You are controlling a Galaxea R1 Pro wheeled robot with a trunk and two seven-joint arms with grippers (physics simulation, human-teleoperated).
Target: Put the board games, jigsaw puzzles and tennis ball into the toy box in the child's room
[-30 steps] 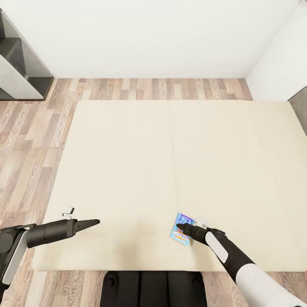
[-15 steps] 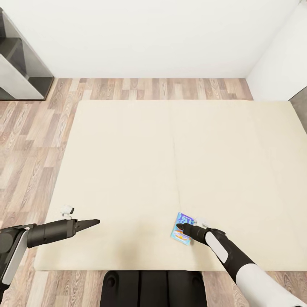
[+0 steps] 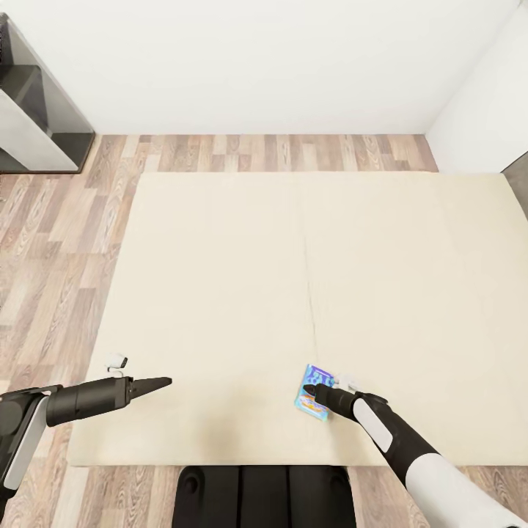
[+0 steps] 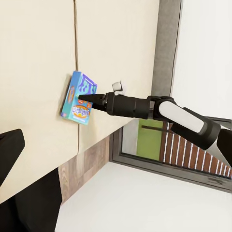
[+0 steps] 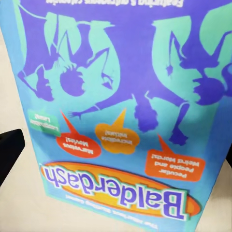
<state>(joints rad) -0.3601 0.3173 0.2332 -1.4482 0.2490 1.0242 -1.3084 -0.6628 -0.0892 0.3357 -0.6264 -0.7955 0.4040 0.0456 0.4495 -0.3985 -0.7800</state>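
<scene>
1. The blue board game (image 3: 314, 391) is held in the right gripper (image 3: 311, 391), just above the bed.
2. Whether its jaws are spread, I cannot tell.
3. Keep hold of the box and carry it.

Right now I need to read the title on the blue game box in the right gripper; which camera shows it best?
The right wrist view: the blue board game is close up, "Balderdash" legible though inverted. The head view shows it small, held in the right gripper over the bed; the left wrist view shows it small, seen obliquely.
</scene>
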